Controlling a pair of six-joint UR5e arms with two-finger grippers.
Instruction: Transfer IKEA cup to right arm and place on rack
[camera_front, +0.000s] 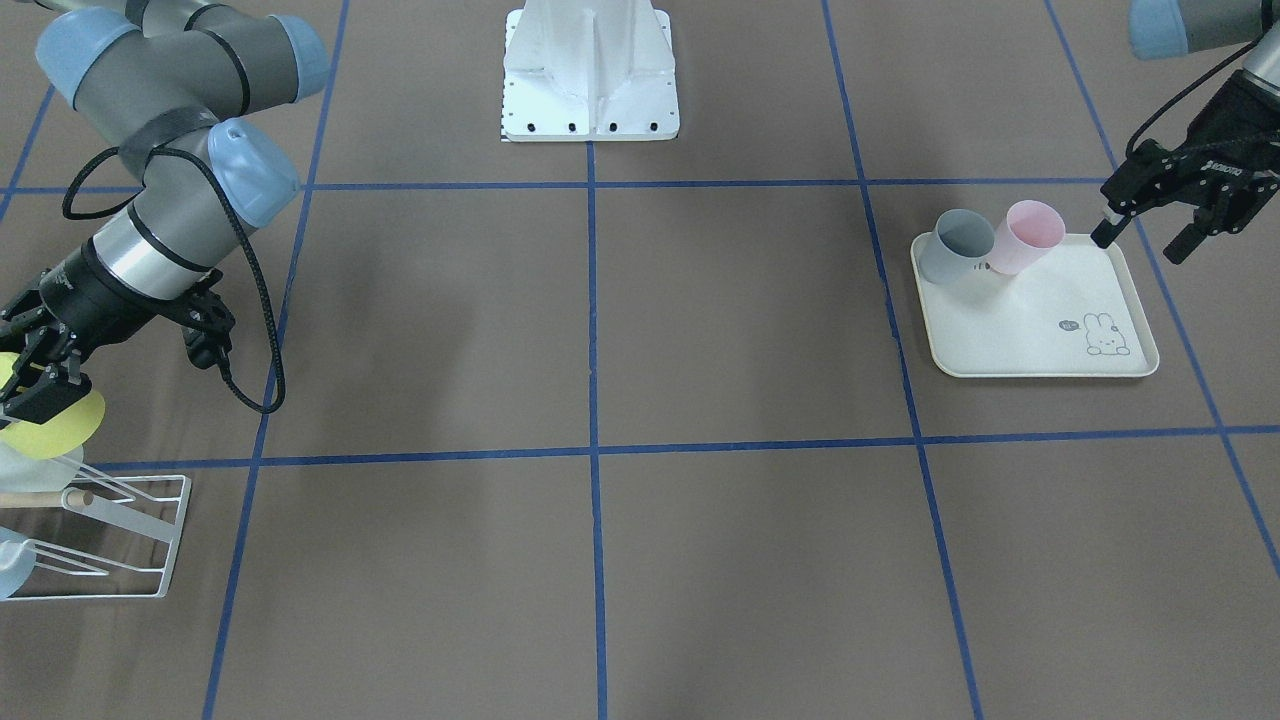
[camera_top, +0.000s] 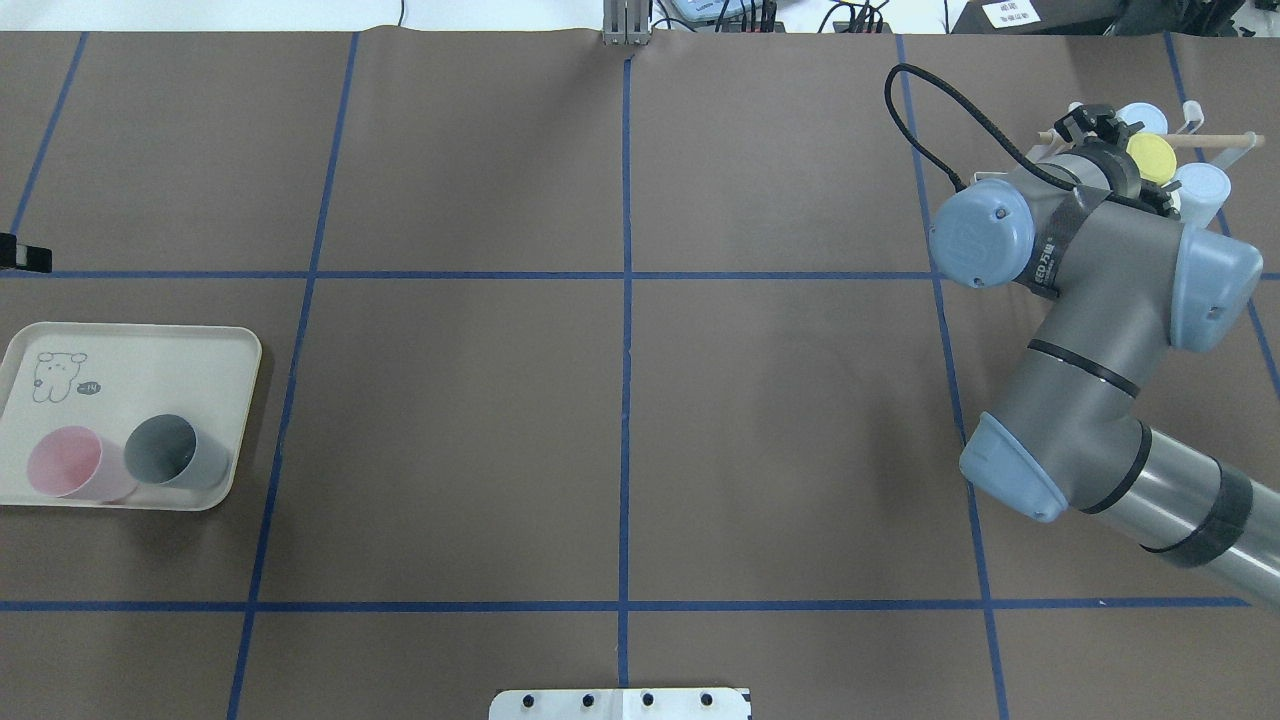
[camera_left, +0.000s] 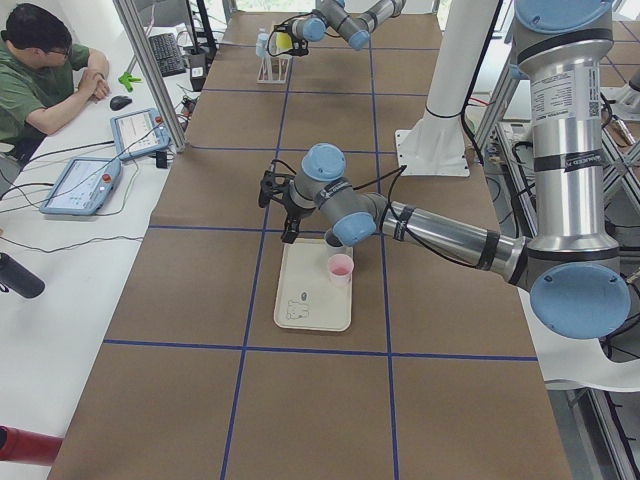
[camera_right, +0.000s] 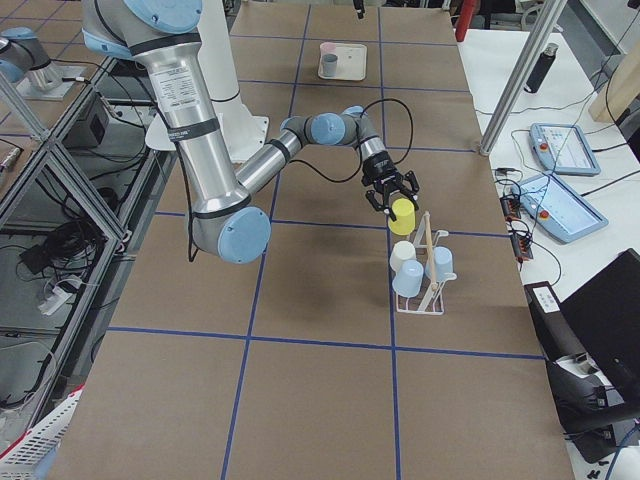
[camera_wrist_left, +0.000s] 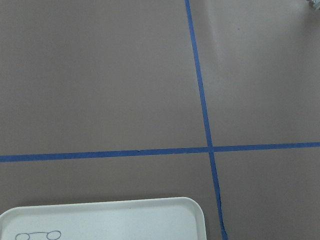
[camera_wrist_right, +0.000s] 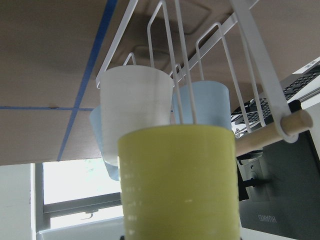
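Standing nearest, the white wire-frame rack (camera_front: 110, 535) bears white and pale blue plastic cups (camera_right: 403, 254); just above, the right gripper (camera_front: 40, 390) clamps a yellow plastic cup (camera_front: 60, 430); far off, the left gripper (camera_front: 1142, 240) hangs fingers apart beside the cream rabbit-print tray (camera_front: 1040, 340).

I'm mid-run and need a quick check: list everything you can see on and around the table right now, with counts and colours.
yellow cup: 1, yellow, at the rack's top, held in the right tool
rack: 1, white wire with a wooden dowel, table end on the robot's right
white cup: 1, white, on the rack
light blue cups: 2, light blue, on the rack
tray: 1, cream with a rabbit print, robot's left side
pink cup: 1, pink, on the tray
grey cup: 1, grey, on the tray beside the pink cup
person: 1, green top, seated at the side desk
left tool: 1, black, open, empty, by the tray's corner
right tool: 1, black, shut on the yellow cup
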